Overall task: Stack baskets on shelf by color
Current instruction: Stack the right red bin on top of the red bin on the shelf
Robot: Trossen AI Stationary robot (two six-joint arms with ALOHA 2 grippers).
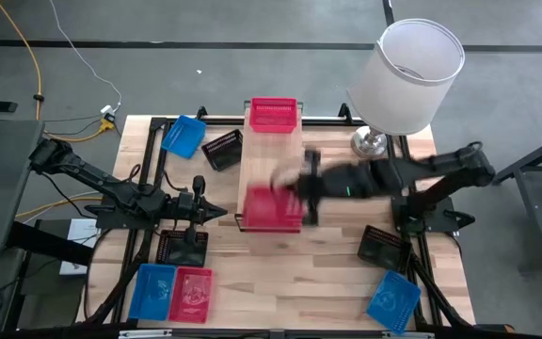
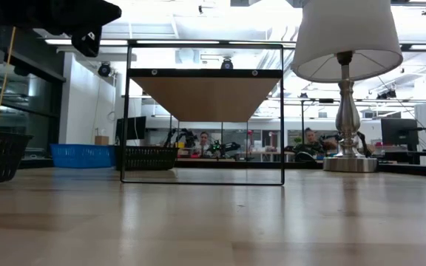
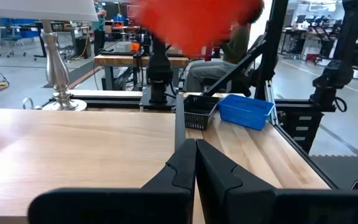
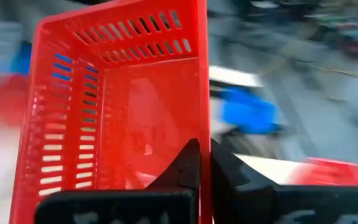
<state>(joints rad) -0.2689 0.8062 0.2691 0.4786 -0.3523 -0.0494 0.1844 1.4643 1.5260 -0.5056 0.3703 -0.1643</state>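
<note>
Clamped on the thin rim of a red slotted plastic basket [image 4: 104, 118], right claw [image 4: 202, 163] holds it over the wooden shelf [image 1: 273, 151].

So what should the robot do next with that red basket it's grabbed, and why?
Probably carry it along the shelf and set it into the other red basket at the far end. The right gripper is shut on the rim of a red basket over the shelf's near end, and red belongs with red. The left gripper waits shut by a black basket.

wooden table [image 1: 327, 282], shelf [image 1: 273, 160], lamp [image 1: 412, 80], scattered baskets [image 1: 172, 292]
</note>
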